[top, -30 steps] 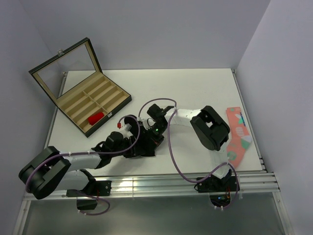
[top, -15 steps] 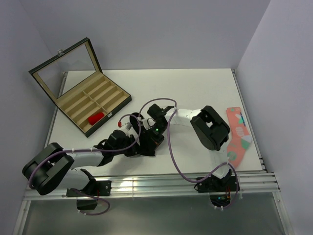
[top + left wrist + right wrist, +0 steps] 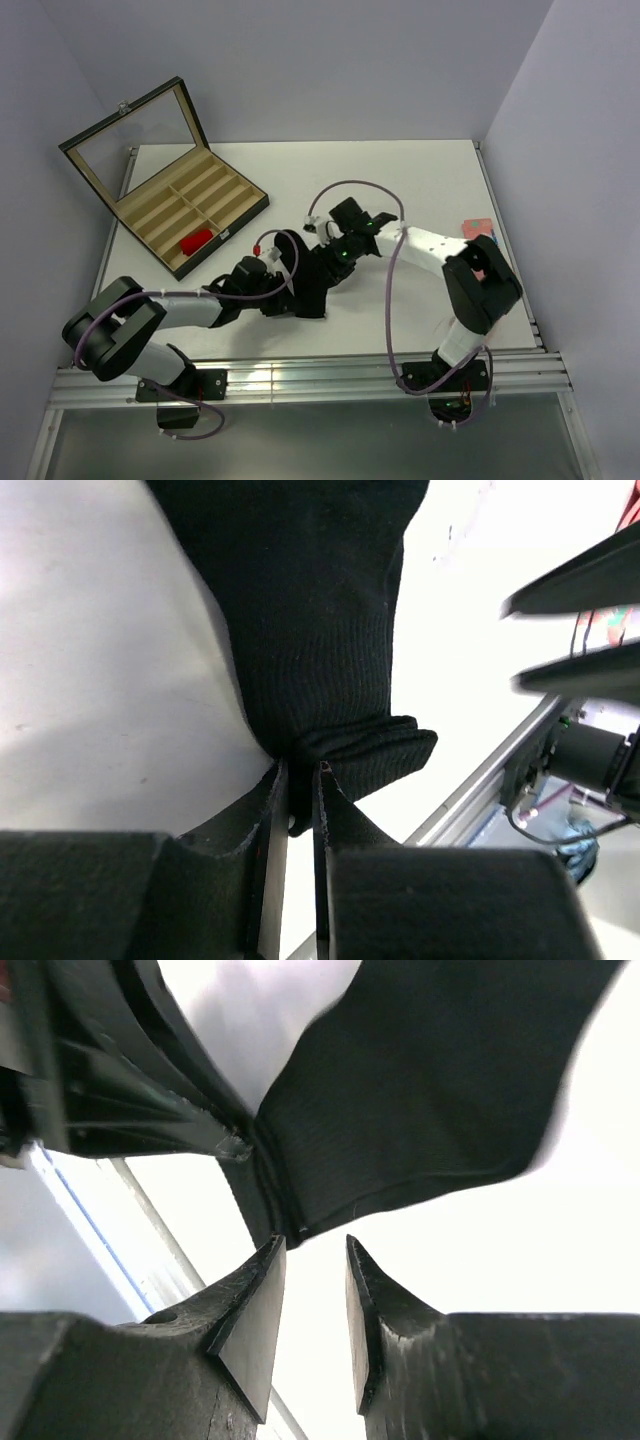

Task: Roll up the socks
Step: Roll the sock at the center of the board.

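**Findings.** The black sock (image 3: 310,630) was found lying on the surface (image 3: 400,180), to the right of the open case (image 3: 200,190) and nearer the arm bases than it, clear of the case. One end of the sock was seen doubled over into a small thick fold. That fold was pinched between the jaws of the left tool (image 3: 300,785), which were clenched on the fabric. The grip was judged to be placed there so that the started roll could be kept from springing open and turned further along the sock.

The right tool (image 3: 313,1252) was observed released, its fingers parted with nothing between them. It was held just beside the sock's edge, farther from the case than the left tool, and was judged to be positioned to steady or re-grasp the fabric.

A red bundle (image 3: 196,241) was noted in a front compartment of the case. It was possibly the red sock, but too small to confirm. A salmon-pink sock (image 3: 478,226), well to the right of the case, was largely hidden by the right arm.
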Controlling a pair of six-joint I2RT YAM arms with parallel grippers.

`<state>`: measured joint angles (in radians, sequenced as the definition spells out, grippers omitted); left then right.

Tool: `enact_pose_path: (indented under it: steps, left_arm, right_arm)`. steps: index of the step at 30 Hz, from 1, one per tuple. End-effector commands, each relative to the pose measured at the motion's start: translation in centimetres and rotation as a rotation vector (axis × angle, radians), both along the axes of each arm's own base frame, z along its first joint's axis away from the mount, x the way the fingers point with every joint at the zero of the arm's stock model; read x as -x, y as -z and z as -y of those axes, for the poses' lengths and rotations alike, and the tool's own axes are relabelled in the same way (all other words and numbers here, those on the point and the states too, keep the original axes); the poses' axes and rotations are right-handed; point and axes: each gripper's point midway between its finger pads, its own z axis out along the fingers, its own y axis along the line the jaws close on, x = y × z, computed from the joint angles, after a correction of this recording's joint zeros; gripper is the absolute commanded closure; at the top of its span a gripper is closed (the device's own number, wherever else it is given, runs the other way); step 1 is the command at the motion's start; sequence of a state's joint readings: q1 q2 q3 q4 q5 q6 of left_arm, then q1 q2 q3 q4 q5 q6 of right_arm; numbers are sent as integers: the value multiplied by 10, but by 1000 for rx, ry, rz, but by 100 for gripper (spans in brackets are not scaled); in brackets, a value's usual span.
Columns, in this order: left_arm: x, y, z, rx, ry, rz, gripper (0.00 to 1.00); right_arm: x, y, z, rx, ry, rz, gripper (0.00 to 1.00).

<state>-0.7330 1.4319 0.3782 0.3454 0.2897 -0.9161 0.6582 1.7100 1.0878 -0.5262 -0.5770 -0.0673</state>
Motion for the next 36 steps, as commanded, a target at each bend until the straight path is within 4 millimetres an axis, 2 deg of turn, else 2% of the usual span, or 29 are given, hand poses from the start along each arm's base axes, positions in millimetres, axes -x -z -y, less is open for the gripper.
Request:
enact_pose_path:
  steps: [1, 3, 7, 8, 11, 12, 14, 16, 21, 23, 24, 26, 32, 36]
  left_arm:
    - [31, 29, -19, -109, 42, -174, 100]
    - [32, 26, -18, -88, 49, -205, 100]
    - [28, 19, -19, -117, 66, -221, 100]
    - [31, 18, -21, -128, 76, -237, 100]
    - [34, 17, -23, -155, 93, -275, 100]
    - [33, 16, -24, -164, 97, -277, 100]
    - [31, 16, -25, -182, 106, -283, 100]
    - [27, 15, -30, -200, 100, -298, 100]
    - [16, 7, -32, -202, 99, -297, 100]
    - [16, 5, -30, -189, 107, -306, 100]
    - [15, 5, -30, -185, 109, -309, 100]
    - [17, 6, -28, -179, 123, -323, 100]
    - [13, 4, -24, -165, 137, -322, 100]
    - [12, 2, -23, -162, 146, -317, 100]
  right_arm:
    - [-26, -31, 6, -70, 43, 168, 62]
    - [-28, -39, 11, -81, 26, 234, 62]
    - [-20, -56, 21, -97, -64, 366, 62]
    - [-19, -56, 23, -87, -85, 394, 63]
    - [1, -51, 23, -66, -194, 463, 64]
    - [10, -50, 14, -72, -251, 510, 64]
    - [25, -42, 13, -48, -303, 567, 62]
    - [42, -40, -1, -71, -387, 604, 62]
    - [52, -37, -18, -110, -458, 643, 62]
    - [62, -30, -21, -119, -490, 654, 62]
    - [59, -31, -26, -121, -483, 694, 62]
    - [71, -23, -30, -127, -522, 705, 62]
    - [76, -17, -46, -138, -529, 756, 62]
    - [82, -3, -56, -109, -555, 753, 61]
